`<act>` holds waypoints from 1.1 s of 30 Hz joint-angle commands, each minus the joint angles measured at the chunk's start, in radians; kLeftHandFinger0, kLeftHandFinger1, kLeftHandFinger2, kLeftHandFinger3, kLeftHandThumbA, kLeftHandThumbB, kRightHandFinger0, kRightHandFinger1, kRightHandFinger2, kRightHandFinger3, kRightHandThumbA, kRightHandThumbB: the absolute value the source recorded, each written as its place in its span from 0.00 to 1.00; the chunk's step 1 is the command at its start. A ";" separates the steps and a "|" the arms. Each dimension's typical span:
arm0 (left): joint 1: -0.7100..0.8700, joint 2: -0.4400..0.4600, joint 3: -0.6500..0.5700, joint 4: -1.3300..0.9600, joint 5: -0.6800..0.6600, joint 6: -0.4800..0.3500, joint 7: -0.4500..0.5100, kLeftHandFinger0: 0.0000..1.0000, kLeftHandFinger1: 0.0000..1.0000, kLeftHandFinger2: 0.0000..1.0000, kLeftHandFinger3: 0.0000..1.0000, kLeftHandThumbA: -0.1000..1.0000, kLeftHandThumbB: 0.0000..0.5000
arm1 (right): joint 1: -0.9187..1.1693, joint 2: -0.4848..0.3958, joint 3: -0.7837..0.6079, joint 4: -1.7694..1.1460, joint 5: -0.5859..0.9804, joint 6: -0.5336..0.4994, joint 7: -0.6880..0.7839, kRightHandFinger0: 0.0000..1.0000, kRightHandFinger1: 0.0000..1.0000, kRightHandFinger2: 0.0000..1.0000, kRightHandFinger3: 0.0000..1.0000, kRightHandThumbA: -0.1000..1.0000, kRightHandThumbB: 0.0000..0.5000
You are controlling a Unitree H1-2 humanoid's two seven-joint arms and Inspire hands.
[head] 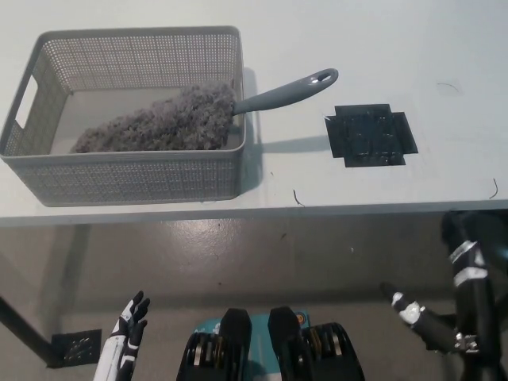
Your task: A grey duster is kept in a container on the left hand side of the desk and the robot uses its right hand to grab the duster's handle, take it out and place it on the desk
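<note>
Grey duster [171, 119] lying in perforated grey container [127, 178] on left part of white desk [381, 63] — fluffy head inside, handle [290, 89] poking out over container's right rim, slanting up to the right. Black tape patch [371, 136] on desk just right of handle. Right hand [421, 317] low at bottom right, below desk edge, well apart from duster, holding nothing; fingers' pose — can't tell. Left hand [127, 333] resting at lower left, fingers spread, empty.
</note>
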 commanded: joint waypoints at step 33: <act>-0.031 0.025 -0.014 -0.046 0.033 -0.077 -0.003 1.00 1.00 1.00 1.00 1.00 0.21 | -1.021 -0.107 0.240 0.167 -1.118 0.579 0.673 1.00 1.00 1.00 1.00 1.00 1.00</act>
